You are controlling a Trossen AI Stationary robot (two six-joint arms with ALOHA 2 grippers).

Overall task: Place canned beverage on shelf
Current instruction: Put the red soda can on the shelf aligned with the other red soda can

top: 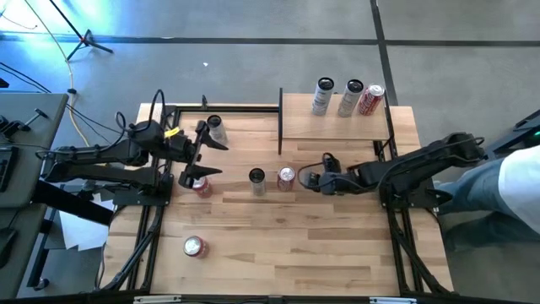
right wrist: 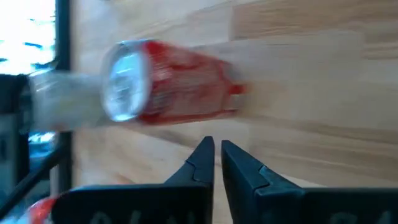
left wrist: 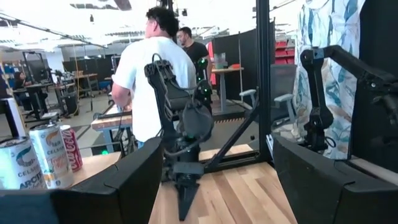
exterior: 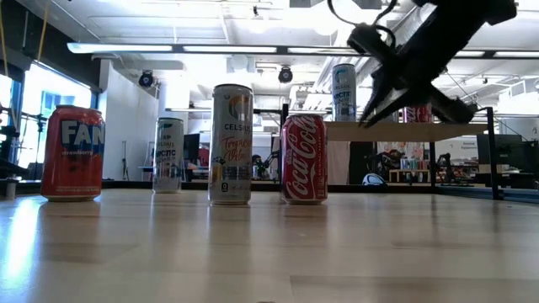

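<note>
The red Coca-Cola can stands upright on the table in front of the shelf, beside a Celsius can. The right gripper sits just beside it, fingers nearly closed and empty; it should open wide before closing around the can. The left gripper waits part-open, holding nothing.

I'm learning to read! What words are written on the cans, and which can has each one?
"FAN", cut off by the curve, with smaller letters beneath too small to read: on the orange can.
"CELSIUS": on the tall white can; its smaller print is too blurred.
"Coca-Cola": on the red can.
The slim pale can has lettering too small to read. On the shelf, the white cans say "CELSIUS", one with "ARCTIC" too, and the red can says "Coca-Cola".
</note>
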